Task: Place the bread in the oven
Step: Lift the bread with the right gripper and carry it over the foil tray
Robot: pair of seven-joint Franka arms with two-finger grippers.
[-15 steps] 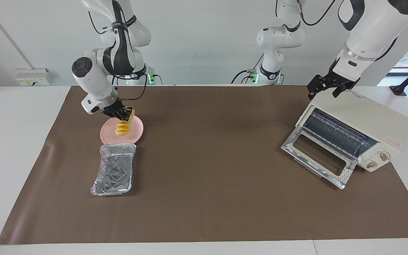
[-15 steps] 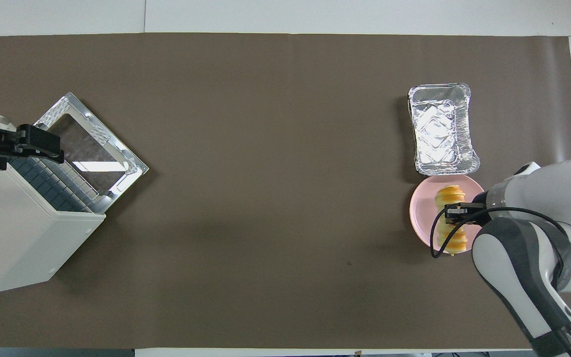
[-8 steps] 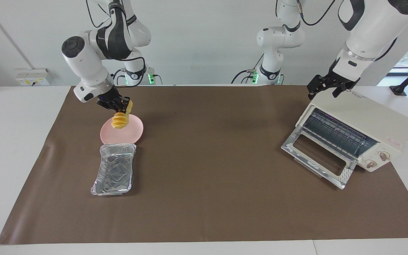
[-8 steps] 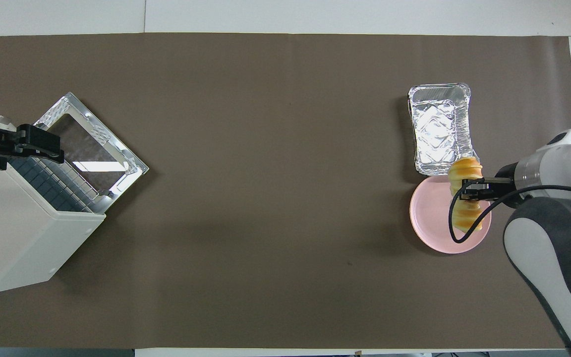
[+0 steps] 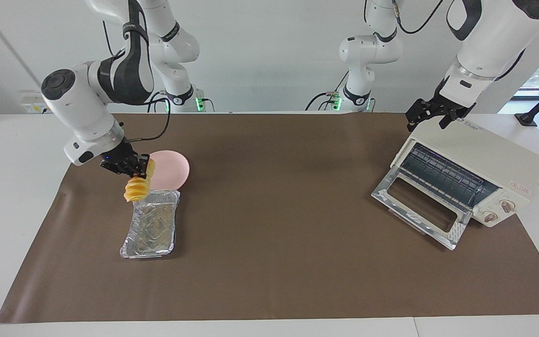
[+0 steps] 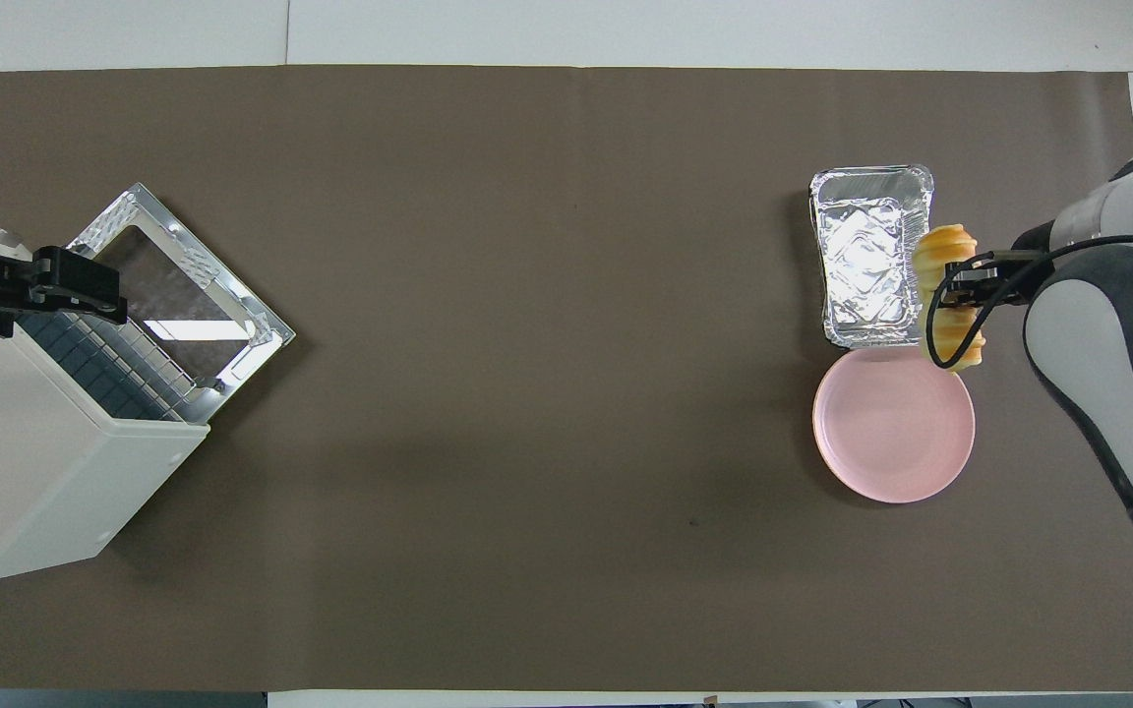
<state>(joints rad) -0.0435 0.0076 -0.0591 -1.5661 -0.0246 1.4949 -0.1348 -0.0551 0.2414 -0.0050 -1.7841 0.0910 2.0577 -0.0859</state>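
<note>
Aloft, bread (image 5: 137, 189) in right tool (image 5: 131, 167)

My two arms are glossy white with rounded segments and dark grey to black panels and bands at the joints. The right arm (image 5: 87, 105) has a round dark cap on its elbow joint, and a thin black cable loops from its wrist. Each arm ends in a small black pincer: right pincer (image 5: 131, 164), left pincer (image 5: 431, 112). Green lights glow at the arm bases; I think they are status lamps.
</note>
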